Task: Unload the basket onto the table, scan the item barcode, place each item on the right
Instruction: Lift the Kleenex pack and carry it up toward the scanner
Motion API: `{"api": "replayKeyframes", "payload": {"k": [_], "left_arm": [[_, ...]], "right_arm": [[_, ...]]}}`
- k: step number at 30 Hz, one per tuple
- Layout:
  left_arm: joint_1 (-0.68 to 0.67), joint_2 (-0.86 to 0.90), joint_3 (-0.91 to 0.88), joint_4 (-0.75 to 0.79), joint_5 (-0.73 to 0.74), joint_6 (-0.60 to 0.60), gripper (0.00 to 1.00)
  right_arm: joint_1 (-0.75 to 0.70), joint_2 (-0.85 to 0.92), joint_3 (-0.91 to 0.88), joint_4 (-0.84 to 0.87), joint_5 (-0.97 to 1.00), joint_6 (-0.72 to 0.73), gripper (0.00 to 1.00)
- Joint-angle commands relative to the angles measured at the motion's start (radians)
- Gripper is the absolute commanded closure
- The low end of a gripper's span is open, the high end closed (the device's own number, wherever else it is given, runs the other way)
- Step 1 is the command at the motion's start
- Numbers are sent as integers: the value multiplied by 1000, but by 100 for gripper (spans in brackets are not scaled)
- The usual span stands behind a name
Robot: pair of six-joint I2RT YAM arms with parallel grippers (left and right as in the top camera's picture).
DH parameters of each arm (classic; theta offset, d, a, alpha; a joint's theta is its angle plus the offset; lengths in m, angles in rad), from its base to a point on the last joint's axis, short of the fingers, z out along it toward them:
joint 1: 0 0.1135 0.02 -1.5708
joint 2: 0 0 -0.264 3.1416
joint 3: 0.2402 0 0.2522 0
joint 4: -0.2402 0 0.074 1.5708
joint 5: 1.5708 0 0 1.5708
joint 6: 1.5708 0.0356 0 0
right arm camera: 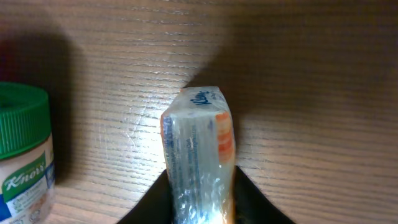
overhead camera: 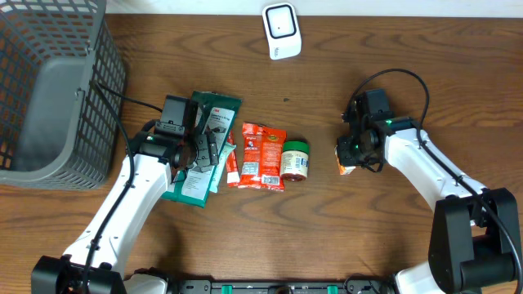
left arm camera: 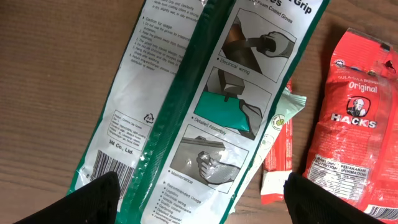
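My right gripper [overhead camera: 356, 157] is clamped on a small clear-wrapped packet [overhead camera: 346, 169] with orange and blue print. In the right wrist view my two dark fingers [right arm camera: 149, 208] press against its sides, and the packet [right arm camera: 199, 149] stands up narrow between them, its end just over the wood. It sits right of the table's middle, well apart from the right edge. The barcode does not show in any view.

The white scanner [overhead camera: 282, 31] lies at the far edge of the table [overhead camera: 409, 65], a little right of centre and well apart from the packet.

Just left of the packet lies a green-lidded Knorr jar [overhead camera: 295, 159], which also shows at the left side of the right wrist view [right arm camera: 22, 155]. Beside it, toward the left edge, lies a red Hacks bag [overhead camera: 261, 155], then a narrow red-and-white sachet [overhead camera: 231, 163].

My left gripper [left arm camera: 205, 202] hangs spread wide over a green 3M glove pack [left arm camera: 236, 93], its fingertips [left arm camera: 93, 199] apart on either side and holding nothing. A second, paler pack [left arm camera: 143, 93] lies alongside it, and the Hacks bag [left arm camera: 360, 124] shows at the right. A grey wire basket [overhead camera: 49, 82] fills the far left corner.
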State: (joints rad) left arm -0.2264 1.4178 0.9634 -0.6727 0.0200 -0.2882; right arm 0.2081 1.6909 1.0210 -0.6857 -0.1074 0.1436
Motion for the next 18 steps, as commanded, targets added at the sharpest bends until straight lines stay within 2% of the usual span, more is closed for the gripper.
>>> {"api": "replayKeyframes", "payload": {"k": [1,5,6,7,8,13,18], "left_arm": [[1,4,-10,-1,-5,2,15],[1,4,-10,0,-5,2,15],[1,4,-10,0,-5,2,15],[1,4,-10,-1,-5,2,15],[1,4,-10,0,-5,2,15],[1,4,-10,0,-5,2,15],[1,4,-10,0,-5,2,15]], "right_arm": [[10,-3,-7,2,-2,-3,80],[10,-4,-7,0,-3,-3,83],[10,-5,-6,-3,-2,-3,87],[10,-9,-3,-5,-3,-3,97],[10,-16,3,-11,-2,-3,99],[10,-97,100,-94,-3,-2,99],[10,-142,357,-327,-2,-2,99]]}}
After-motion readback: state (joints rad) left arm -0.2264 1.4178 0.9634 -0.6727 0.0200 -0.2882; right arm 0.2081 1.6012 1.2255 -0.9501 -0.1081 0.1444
